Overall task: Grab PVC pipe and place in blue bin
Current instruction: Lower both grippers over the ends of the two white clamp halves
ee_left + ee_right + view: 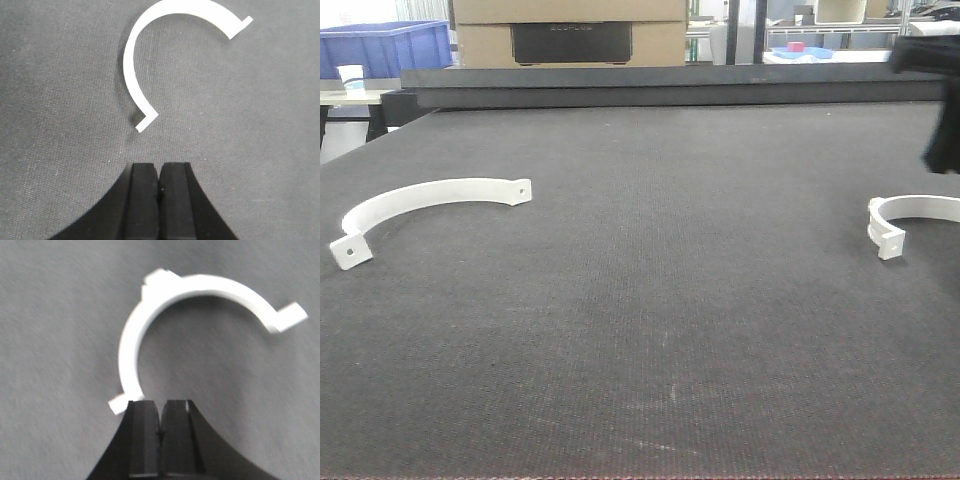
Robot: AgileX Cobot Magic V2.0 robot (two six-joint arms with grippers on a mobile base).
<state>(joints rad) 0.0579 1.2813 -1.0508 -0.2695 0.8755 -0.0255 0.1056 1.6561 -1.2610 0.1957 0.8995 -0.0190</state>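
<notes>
Dark grey matting (650, 380) fills the bottom and middle of the front view. On it, at centre left, the left pipe piece (425, 196) lies flat, a white half ring with a holed tab at each end. At the right edge lies the right pipe piece (910, 208), another white curved piece, partly cut off by the frame. The two are well apart. A blurred dark shape, the right arm (945, 130), hangs in the upper right corner above that piece. The blue bin (385, 45) stands off the mat in the upper left corner, with a paper cup (350, 78) just below it and a cardboard box (570, 30) at top centre.

From the left wrist view, the left gripper (160, 182) rises from the bottom centre with its two black pads pressed together and nothing between them. The left pipe piece curves across the upper half of the frame, its lower tab near the fingertips but apart from them.

From the right wrist view, which is somewhat blurred, the right gripper (161, 417) is likewise clenched on nothing at bottom centre. The right pipe piece arcs above it, and its lower tab sits just beside the left fingertip; whether they touch cannot be told.
</notes>
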